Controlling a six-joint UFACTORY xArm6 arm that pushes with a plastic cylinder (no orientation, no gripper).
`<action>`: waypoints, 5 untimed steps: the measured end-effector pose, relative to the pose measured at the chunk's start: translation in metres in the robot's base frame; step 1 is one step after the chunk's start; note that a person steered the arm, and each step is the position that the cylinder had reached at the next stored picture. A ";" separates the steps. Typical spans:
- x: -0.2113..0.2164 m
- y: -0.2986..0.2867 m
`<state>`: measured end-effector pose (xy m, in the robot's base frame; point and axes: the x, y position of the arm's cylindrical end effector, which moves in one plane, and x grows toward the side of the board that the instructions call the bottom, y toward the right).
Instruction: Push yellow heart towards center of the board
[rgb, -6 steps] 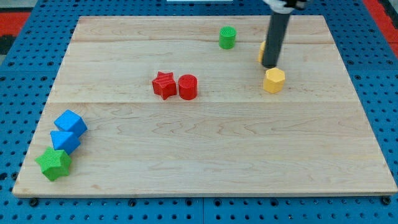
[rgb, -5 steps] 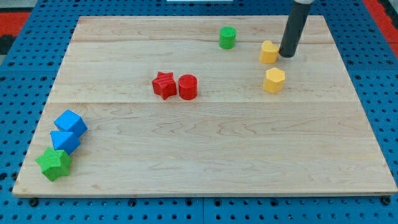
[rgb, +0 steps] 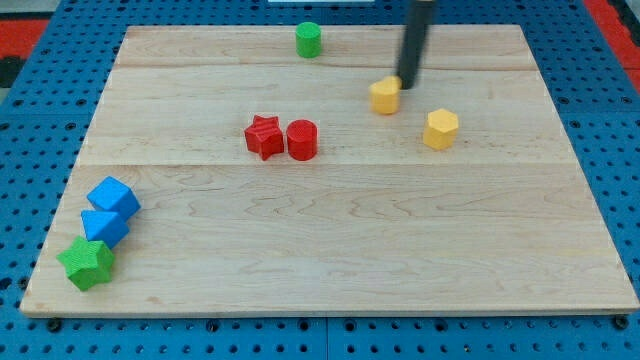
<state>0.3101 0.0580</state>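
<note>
The yellow heart (rgb: 384, 96) lies on the wooden board (rgb: 320, 240) right of centre, in the upper half. My tip (rgb: 408, 86) touches its upper right side. A yellow hexagon block (rgb: 440, 129) sits a short way to the lower right of the heart. The red star (rgb: 264, 136) and red cylinder (rgb: 302, 139) stand side by side near the board's middle, left of the heart.
A green cylinder (rgb: 309, 39) stands near the top edge. A blue cube, a blue triangle and a green star (rgb: 87, 263) cluster at the lower left corner. Blue pegboard surrounds the board.
My tip swung round the heart's right side and pushed it left and down. The green cylinder also shifted left and up. The other blocks have not moved.
</note>
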 end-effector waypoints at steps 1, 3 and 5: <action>0.000 -0.066; 0.039 0.036; 0.044 -0.153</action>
